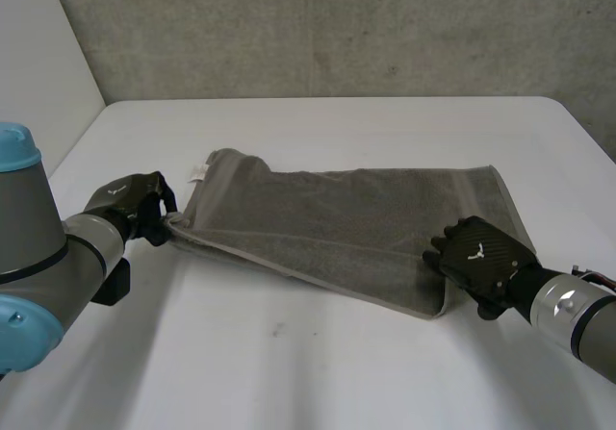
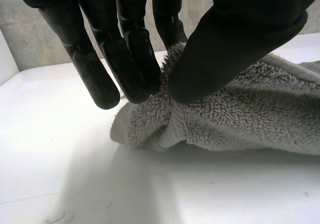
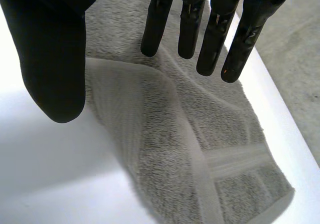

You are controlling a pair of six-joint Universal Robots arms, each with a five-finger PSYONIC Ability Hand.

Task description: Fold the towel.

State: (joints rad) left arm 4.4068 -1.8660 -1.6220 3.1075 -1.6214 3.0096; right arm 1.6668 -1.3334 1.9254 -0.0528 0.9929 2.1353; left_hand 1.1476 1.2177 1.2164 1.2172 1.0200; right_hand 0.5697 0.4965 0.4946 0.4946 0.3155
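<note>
Head view: towel (image 1: 356,228) stretched between my hands
Left hand (image 1: 130,204) pinches one end; right hand (image 1: 481,257), fingers straight, over the other

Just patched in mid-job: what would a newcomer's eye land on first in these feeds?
First, the grey towel, stretched slantwise across the middle of the white table. Next, the left robot hand pinching the towel's corner between thumb and fingers at that arm's end. The right robot hand is over the opposite near corner, fingers straight and open.

Grey towel (image 1: 356,220) on white table (image 1: 327,363)
</note>
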